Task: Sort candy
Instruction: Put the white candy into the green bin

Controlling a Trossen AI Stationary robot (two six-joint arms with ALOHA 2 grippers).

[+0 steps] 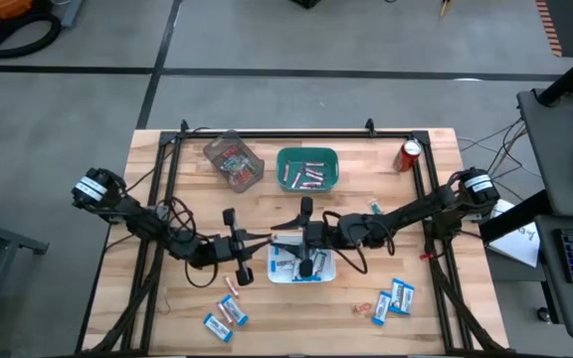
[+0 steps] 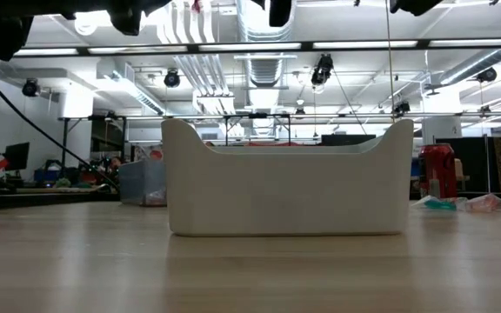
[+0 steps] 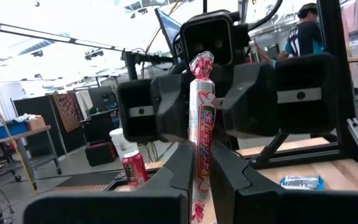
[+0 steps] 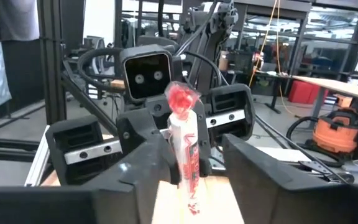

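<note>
Both arms are meeting over the middle of the table (image 1: 366,318), above the white bin (image 1: 300,267), which is sitting toward the near edge.

Left gripper (image 3: 202,163): clenched on a slim pinkish-white stick (image 3: 201,124) with red twisted ends, holding it upright. In the left wrist view the stick is rising between the two dark fingers (image 3: 180,163), with the right arm's camera housing directly behind it.

Right gripper (image 4: 188,163): jaws are standing apart on either side of the same stick (image 4: 184,146), not pressing on it as far as the right wrist view shows.

Other candy: blue-and-white packets (image 1: 400,295) and a small orange piece are lying near the right near corner; more packets and sticks (image 1: 225,316) are lying near the left near corner. A green bin (image 1: 307,169) with sticks and a clear bin (image 1: 233,159) with red pieces are sitting along the far edge. A red can (image 1: 409,154) is standing at the far right corner.
</note>
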